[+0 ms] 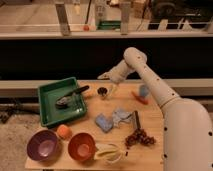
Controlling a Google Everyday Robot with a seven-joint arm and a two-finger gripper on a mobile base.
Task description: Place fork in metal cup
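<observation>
The small dark metal cup [102, 91] stands upright on the wooden table [155, 150], just right of the green tray. My gripper [107, 78] hovers just above and slightly right of the cup, at the end of the white arm reaching in from the right. A pale slim fork [113, 90] hangs down from the gripper, its lower end beside the cup's right rim and outside the cup. The gripper appears shut on the fork.
A green tray [47, 112] holding a dark utensil [69, 98] lies at the left. A purple bowl [43, 145], an orange bowl [82, 146] and an orange fruit [63, 131] sit in front. Blue packets [105, 121], grapes [138, 137], a blue cup [144, 90] and a carrot [140, 98] lie to the right.
</observation>
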